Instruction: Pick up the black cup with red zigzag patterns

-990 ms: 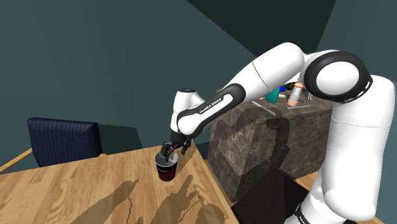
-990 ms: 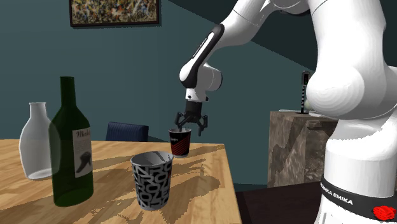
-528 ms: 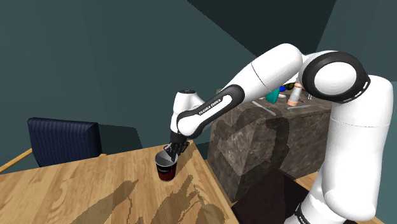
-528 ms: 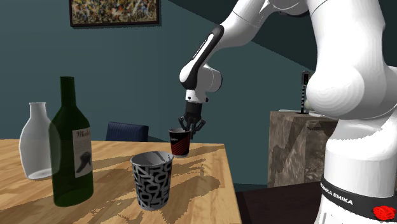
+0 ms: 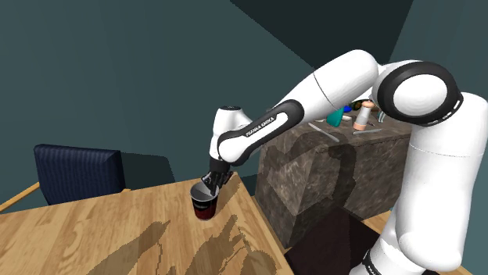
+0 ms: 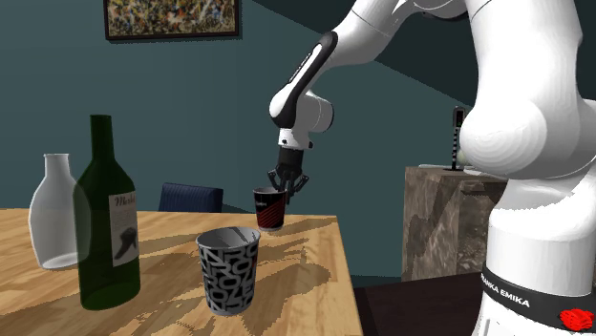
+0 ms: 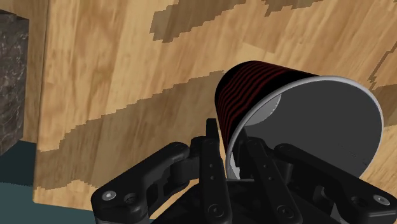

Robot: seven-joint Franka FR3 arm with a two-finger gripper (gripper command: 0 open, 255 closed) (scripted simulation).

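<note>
Gripping the black cup w/ red zigzags by its rim, gripper is clenched near table corner, dark mottled block just beyond edge.

A home dining room: a wooden table carries a green wine bottle, a navy chair stands at its edge, and a framed painting hangs on a teal wall.

One black-red cup, one patterned cup, two bottles, one chair.
</note>
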